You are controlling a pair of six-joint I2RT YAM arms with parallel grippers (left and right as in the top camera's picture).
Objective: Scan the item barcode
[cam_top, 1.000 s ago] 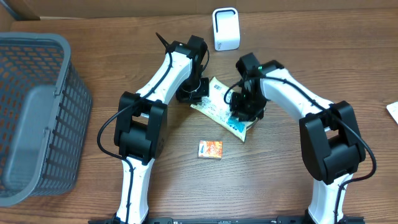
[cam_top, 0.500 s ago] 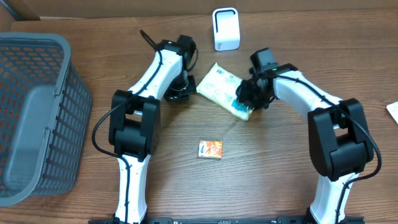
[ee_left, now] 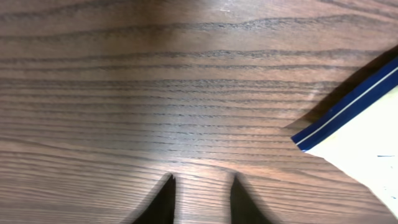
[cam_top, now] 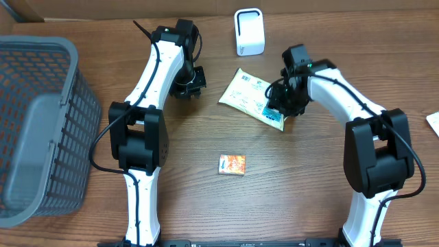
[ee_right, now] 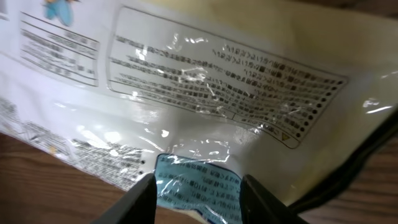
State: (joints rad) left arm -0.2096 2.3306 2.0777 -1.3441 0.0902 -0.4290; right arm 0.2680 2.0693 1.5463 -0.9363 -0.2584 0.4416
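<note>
Scan pending: the packet (cam_top: 248, 96) lies flat just before the scanner (cam_top: 248, 31), my right claw (cam_top: 280, 108) astride its blue end, grip unclear, my left claw (cam_top: 186, 82) parted, empty.

We see a wooden table (cam_top: 309, 199). At its left edge stands a grey mesh basket (cam_top: 81, 116). A white scanner (cam_top: 248, 31) stands upright at the far edge. In front of it a cream packet (cam_top: 247, 96) lies flat, and nearer us, well apart, a small orange box (cam_top: 232, 165). A white corner (cam_top: 433, 122) shows at the right edge.
</note>
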